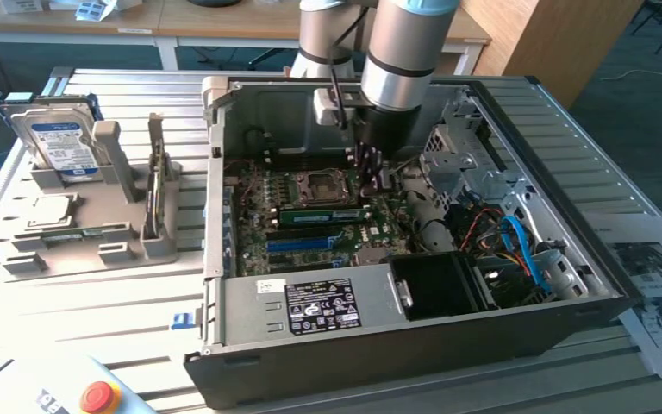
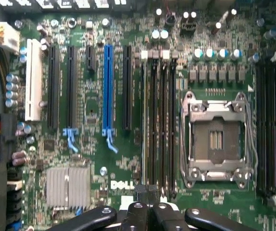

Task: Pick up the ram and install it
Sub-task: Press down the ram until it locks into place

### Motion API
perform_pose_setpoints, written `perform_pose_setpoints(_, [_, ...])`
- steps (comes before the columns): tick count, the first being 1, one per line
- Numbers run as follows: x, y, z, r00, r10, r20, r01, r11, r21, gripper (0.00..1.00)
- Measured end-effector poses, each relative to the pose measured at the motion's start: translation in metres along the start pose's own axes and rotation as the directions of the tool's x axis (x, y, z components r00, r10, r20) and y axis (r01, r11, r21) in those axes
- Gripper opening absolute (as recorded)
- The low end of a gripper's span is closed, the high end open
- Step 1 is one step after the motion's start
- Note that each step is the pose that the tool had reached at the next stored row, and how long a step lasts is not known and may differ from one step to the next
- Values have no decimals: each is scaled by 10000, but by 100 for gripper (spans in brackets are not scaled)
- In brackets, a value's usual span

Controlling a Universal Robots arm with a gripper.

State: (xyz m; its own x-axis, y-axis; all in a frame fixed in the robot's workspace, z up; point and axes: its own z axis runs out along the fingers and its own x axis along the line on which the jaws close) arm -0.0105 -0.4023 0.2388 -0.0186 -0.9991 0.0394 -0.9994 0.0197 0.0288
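One silver-and-grey robot arm reaches down into one open black metal computer case (image 1: pixel 423 345) in the exterior view, and I see its dark gripper (image 1: pixel 368 172) hanging over the green motherboard. One long, flat green ram stick with a pale label strip (image 1: pixel 320 215) lies along a slot just beside the square processor socket, below the gripper; I cannot tell whether they touch. On the exterior view's left, one grey plastic holder (image 1: pixel 135 241) carries one boxy silver hard drive with a blue-white label (image 1: pixel 61 142), one small square silver chip (image 1: pixel 53 210) and one thin upright board seen edge-on.

From the wrist view, I see the gripper's (image 2: pixel 147 211) two black fingers pressed together. Beyond them I count eight narrow black memory slots (image 2: pixel 158 125), one empty metal-framed processor socket (image 2: pixel 217 139), one blue card slot (image 2: pixel 109 86), one white card slot (image 2: pixel 33 79) and one ribbed silver heatsink (image 2: pixel 68 186).
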Motion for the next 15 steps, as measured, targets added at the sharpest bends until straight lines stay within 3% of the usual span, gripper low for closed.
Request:
perform_pose_setpoints(8, [-5,296,17,10000,-1,1,1,10000,36,10])
perform_pose_setpoints(15, [-18,631,32,10000,11,-1,-11,10000,82,10])
